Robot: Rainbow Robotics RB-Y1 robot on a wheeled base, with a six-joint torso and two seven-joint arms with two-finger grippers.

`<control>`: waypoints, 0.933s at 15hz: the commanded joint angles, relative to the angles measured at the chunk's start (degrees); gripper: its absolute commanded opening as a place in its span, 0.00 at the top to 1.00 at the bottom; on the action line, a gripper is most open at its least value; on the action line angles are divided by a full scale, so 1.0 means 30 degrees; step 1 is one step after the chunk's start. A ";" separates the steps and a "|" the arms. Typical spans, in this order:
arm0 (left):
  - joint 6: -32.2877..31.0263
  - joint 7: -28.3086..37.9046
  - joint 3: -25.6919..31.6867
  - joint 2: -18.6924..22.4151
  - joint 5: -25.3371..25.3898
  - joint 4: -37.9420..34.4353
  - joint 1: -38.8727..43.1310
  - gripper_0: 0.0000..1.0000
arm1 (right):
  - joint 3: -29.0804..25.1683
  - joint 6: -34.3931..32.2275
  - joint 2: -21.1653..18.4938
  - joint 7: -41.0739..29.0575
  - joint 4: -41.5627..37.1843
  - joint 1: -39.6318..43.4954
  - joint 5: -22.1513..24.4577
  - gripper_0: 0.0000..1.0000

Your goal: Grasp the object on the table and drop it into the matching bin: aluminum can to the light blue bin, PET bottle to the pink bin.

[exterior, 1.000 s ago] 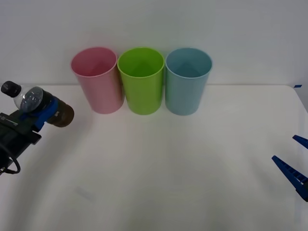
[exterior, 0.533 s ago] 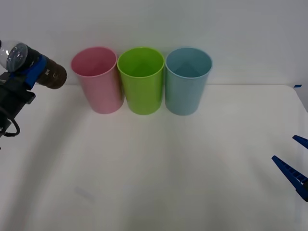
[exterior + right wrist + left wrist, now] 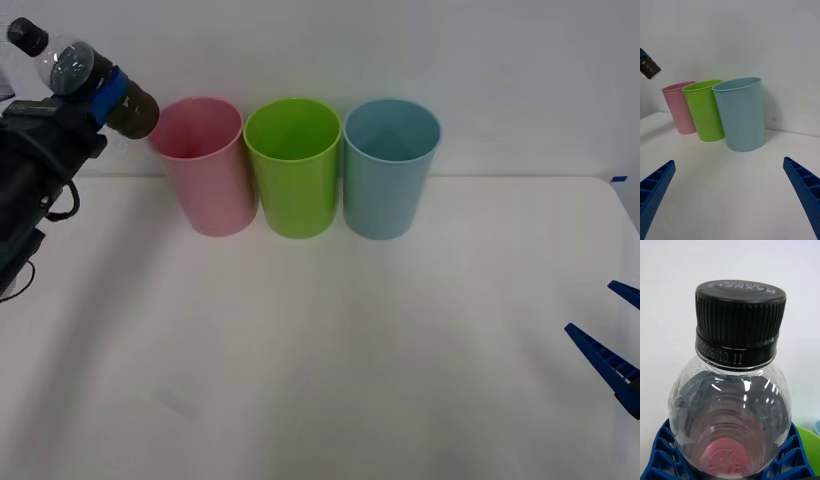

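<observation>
My left gripper (image 3: 100, 92) is shut on the PET bottle (image 3: 75, 68), a small clear bottle with a black cap and dark label. It holds the bottle tilted in the air, just left of the pink bin's (image 3: 205, 170) rim, base end toward the bin. In the left wrist view the bottle (image 3: 733, 397) stands between the blue fingers (image 3: 662, 461), and pink shows through its clear body. The light blue bin (image 3: 390, 170) stands at the right end of the row. My right gripper (image 3: 612, 345) waits open low at the table's right edge.
A green bin (image 3: 293, 170) stands between the pink and light blue ones, all three touching along the back wall. The white table (image 3: 330, 360) stretches bare in front of them. In the right wrist view the bins (image 3: 741, 112) stand ahead of the open blue fingers (image 3: 655, 191).
My left gripper has lifted the bottle from low at the left edge up and rightward, to beside the pink bin's rim. The right arm has not moved.
</observation>
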 commanded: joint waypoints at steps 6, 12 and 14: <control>-0.0002 -0.0398 -0.2628 0.0024 -0.1054 0.5345 -0.5054 1.00 | 0.0000 0.0000 0.0000 0.0000 0.0001 0.0000 0.0000 0.00; -0.0002 -0.0486 -0.3888 -0.0064 -0.1288 0.7103 -0.6841 1.00 | 0.0000 0.0000 0.0000 0.0000 0.0001 0.0000 0.0000 0.00; -0.0002 -0.0515 -0.3947 -0.0064 -0.1405 0.7103 -0.6870 1.00 | 0.0000 0.0000 0.0000 0.0000 0.0001 0.0000 0.0000 0.00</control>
